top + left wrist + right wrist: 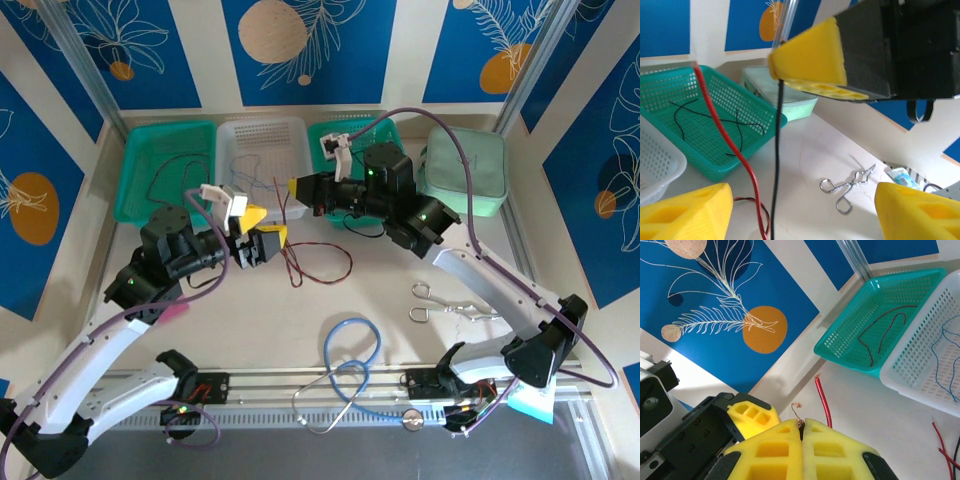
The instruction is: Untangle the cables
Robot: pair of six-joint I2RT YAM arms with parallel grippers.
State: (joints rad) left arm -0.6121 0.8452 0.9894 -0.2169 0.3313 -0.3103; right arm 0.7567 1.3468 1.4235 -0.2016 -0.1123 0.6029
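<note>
Our right gripper (802,432) is clamped on the black cable (776,150) close to its bare, frayed end, and the cable hangs straight down from the yellow pads. The red cable (727,137) rises just beside it, and we cannot tell whether it is pinched as well. Our left gripper (265,228) is released, jaws apart, and both strands run down between them. The rest of the cables (318,268) lies as a loose loop near the middle of the tabletop (390,270), red and black crossing each other.

We judge the weak point to be the hold itself. With so little of the black cable behind the pads, a firm pull could draw it out. A lift without the strands parted first could tighten the crossing on the tabletop into a knot. If the left jaws close where they stand, they may catch red and black together and separate nothing. The two grippers are also very near each other, so a small sideways move could knock them together.

A row of baskets (262,125) stands along the far edge, close behind the right gripper, with a pale green pouch (465,175) at the far right corner. Forceps (440,300) lie toward the right edge and a blue tube (350,345) lies near the near edge, both apart from the cables.
</note>
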